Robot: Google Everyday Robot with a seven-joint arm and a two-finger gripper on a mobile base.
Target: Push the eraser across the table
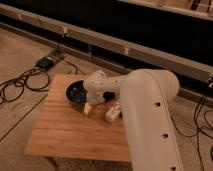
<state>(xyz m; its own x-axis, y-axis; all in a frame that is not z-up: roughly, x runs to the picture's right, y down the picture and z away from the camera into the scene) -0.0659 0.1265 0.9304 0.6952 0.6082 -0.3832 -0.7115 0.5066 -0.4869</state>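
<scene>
We find the arm reaching over the far half of the tabletop (65,132), with the gripper (92,100) low beside the black bowl (75,92). We cannot tell how the jaws stand. Nor can we tell where the eraser lies. We judge the push unconfirmed, with travel across the tabletop outstanding.

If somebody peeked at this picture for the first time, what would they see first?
First, the big white robot arm filling the right side, bending over the wooden table. Its gripper reaches down at the table's far middle, right by a black bowl. A white object lies just to the right of it, and dark cables curl on the floor at left.
</scene>
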